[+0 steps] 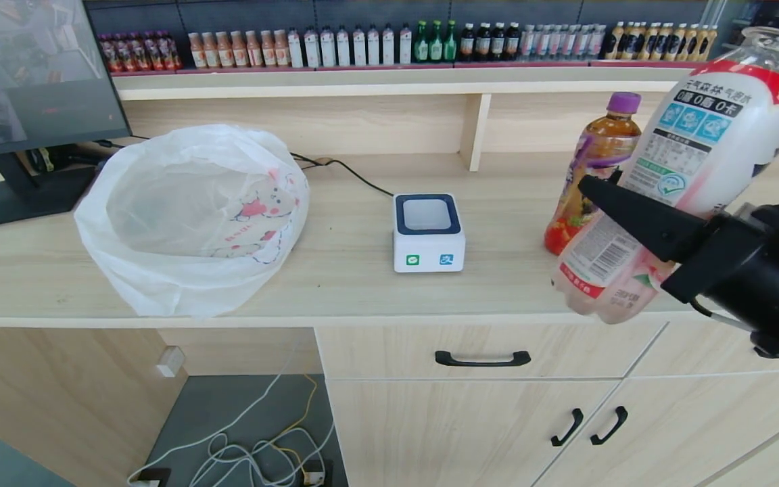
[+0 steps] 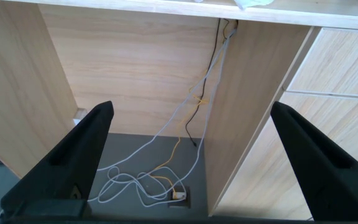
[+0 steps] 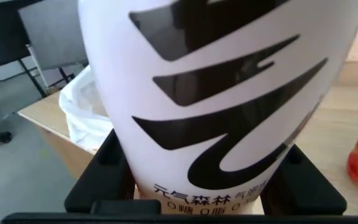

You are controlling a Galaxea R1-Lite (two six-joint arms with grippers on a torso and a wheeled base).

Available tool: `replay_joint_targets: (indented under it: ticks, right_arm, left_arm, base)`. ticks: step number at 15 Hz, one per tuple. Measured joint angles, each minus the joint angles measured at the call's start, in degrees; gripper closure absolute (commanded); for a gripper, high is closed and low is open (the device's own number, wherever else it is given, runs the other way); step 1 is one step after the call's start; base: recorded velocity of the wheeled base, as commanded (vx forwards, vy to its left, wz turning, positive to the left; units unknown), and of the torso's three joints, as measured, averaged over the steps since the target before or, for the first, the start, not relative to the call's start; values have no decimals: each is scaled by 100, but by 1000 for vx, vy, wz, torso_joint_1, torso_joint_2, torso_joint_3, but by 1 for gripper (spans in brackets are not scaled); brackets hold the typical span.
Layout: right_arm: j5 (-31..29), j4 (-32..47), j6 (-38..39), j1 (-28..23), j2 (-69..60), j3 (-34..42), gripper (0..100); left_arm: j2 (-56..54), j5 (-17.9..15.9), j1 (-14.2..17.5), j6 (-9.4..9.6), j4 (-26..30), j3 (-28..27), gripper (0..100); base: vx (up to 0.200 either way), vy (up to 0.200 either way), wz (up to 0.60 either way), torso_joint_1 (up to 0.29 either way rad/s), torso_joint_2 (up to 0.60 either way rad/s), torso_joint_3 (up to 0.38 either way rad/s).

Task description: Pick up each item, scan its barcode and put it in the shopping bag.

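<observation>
My right gripper (image 1: 660,223) is shut on a pink-and-white drink bottle (image 1: 694,162), held tilted in the air above the counter's front right edge, barcode facing out. In the right wrist view the bottle (image 3: 222,93) stands between the fingers. An amber tea bottle with a purple cap (image 1: 596,172) stands on the counter behind it. The white scanner box (image 1: 428,232) sits mid-counter. The open white shopping bag (image 1: 193,216) rests at the left. My left gripper (image 2: 191,168) is open, in front of the counter at about table-top height, facing the cable recess.
A monitor (image 1: 31,74) stands at the back left of the wooden counter (image 1: 362,291). A cable runs behind the scanner. A shelf of bottles (image 1: 396,44) lines the back wall. Drawers with black handles (image 1: 483,358) are below; cables (image 2: 154,180) lie on the floor.
</observation>
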Motion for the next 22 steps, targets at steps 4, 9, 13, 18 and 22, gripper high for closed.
replay_joint_targets:
  ticks: [4,9,13,18,22]
  right_arm:
    - [471,-444,489,708,94,221,100]
    - [1510,-2187,1220,817,750,-16,100]
    - [1948,-2589,2107,935,1401,-187,100]
    - [1968,-2587,2521,1580,1751,-389,100]
    - [1968,-2584,2825,1902,1976,-438,100]
  left_arm:
    - [0,0,-2,-2,0,0,0]
    - [0,0,0,-2,0,0,0]
    - [0,0,0,-2,0,0,0]
    - [0,0,-2,-2,0,0,0]
    - [0,0,0,-2,0,0,0]
  base:
    - [0,0,0,0,0,0]
    - [0,0,0,0,0,0]
    - [0,0,0,0,0,0]
    - [0,0,0,0,0,0]
    - [0,0,0,0,0,0]
